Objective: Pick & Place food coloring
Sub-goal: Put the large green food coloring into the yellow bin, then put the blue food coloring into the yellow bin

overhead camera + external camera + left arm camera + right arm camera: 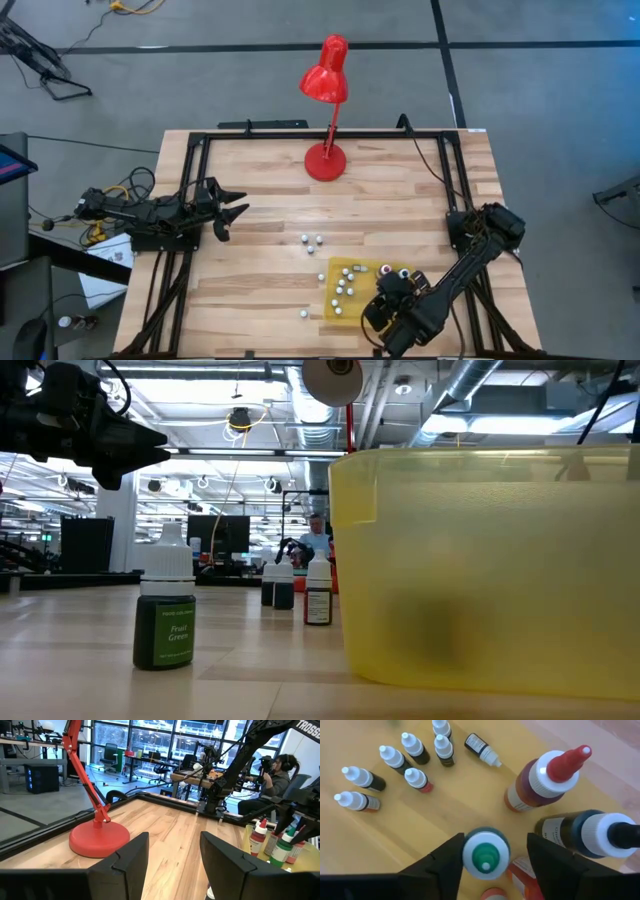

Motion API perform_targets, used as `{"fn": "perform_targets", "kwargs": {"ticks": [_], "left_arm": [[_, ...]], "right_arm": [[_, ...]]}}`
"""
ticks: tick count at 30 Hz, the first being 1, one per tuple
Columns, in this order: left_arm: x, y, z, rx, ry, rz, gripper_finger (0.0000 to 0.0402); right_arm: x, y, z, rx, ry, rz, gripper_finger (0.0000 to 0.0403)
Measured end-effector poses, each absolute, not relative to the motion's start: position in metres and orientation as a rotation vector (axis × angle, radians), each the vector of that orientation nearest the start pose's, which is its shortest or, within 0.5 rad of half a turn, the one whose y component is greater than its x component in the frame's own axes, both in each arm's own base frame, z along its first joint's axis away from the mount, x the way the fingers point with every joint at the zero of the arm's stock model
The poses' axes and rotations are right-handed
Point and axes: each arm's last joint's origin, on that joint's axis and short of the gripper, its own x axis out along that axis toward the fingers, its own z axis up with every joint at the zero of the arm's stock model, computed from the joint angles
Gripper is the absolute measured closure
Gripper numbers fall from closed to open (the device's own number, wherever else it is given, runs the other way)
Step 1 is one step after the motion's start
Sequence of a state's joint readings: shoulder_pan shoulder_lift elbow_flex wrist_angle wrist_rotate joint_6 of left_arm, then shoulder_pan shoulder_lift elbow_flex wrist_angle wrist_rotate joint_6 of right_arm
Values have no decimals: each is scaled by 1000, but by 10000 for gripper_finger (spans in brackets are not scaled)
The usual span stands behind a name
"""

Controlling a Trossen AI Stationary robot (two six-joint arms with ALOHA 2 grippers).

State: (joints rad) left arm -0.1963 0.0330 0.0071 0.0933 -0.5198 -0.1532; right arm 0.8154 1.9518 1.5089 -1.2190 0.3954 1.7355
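Note:
A yellow tray near the table's front edge holds several small food coloring bottles and a few larger ones, among them a red-tipped one. My right gripper hangs open over the tray's right end, pointing down. Its fingers stand on either side of an upright green-tipped bottle with a white collar. More small bottles stand loose on the table; a green one is nearest the front edge. My left gripper waits open and level at the table's left side. My right gripper comes at the green-tipped bottle from above, its fingers to either side of the white collar. One finger lies right beside the collar, and I cannot tell whether it touches. The other finger stands apart. The bottle stands upright in the tray.
A red desk lamp stands at the far middle of the table, its base ahead of my left gripper. A black frame runs round the tabletop. A person sits beyond the table's right side.

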Motion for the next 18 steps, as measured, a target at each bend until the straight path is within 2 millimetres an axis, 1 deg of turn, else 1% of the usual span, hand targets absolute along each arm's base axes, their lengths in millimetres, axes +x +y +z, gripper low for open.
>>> {"fn": "perform_targets", "kwargs": {"ticks": [2,4,8,11,15,18], "left_arm": [[96,-4,172,-176,-88,318,233],[96,-4,172,-176,-88,318,233],[96,-4,172,-175,-88,318,233],[96,-4,172,-175,-88,318,233],[96,-4,172,-175,-88,318,233],[96,-4,172,-176,-88,318,233]], "right_arm": [[252,251,208,515,1094,-808,183],[253,249,217,526,1093,-789,175],[255,244,243,570,1075,-762,172],[260,241,261,586,1034,-713,176],[278,239,275,535,919,-606,182],[300,234,279,488,821,-512,186]]}}
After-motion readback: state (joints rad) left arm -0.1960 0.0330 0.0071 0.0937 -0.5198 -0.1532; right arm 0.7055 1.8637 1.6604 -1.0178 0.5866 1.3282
